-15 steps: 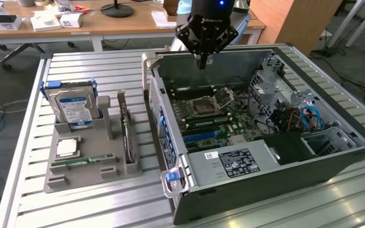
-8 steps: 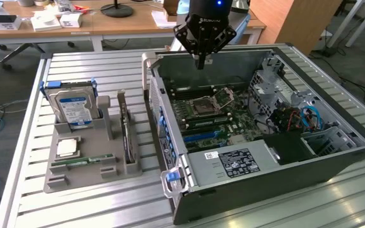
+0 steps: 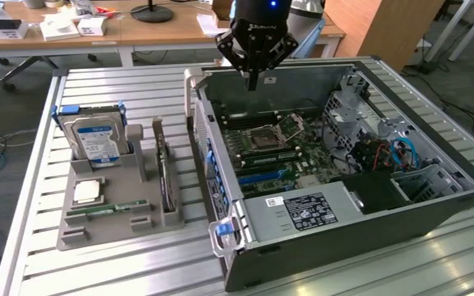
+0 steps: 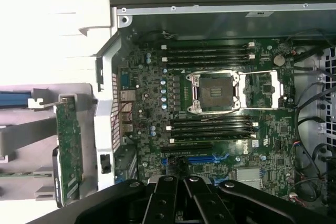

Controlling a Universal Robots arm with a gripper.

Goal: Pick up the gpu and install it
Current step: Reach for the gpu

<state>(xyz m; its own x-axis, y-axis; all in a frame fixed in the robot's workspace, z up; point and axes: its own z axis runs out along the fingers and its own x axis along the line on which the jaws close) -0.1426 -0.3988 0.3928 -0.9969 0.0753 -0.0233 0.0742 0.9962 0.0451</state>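
The gpu [image 3: 165, 179] stands on edge in a slot of the grey holder [image 3: 121, 227], at the exterior view's left of the open computer case [image 3: 336, 231]. In the wrist view its green circuit board back [image 4: 69, 150] faces the camera, just outside the case wall. My gripper [image 3: 252, 84] hangs above the far end of the case, over the motherboard [image 3: 280, 148], well apart from the gpu. Its fingers are shut together with nothing between them. The wrist view has the gripper [image 4: 181, 182] over the blue expansion slots [image 4: 202, 158].
The grey holder also carries a silver hard drive with a blue label [image 3: 97, 140], a processor [image 3: 87, 191] and a narrow green memory stick [image 3: 108, 210]. An open processor socket [image 4: 216, 92] sits mid-board. Cables [image 3: 397, 154] and drive bays fill the case's right side.
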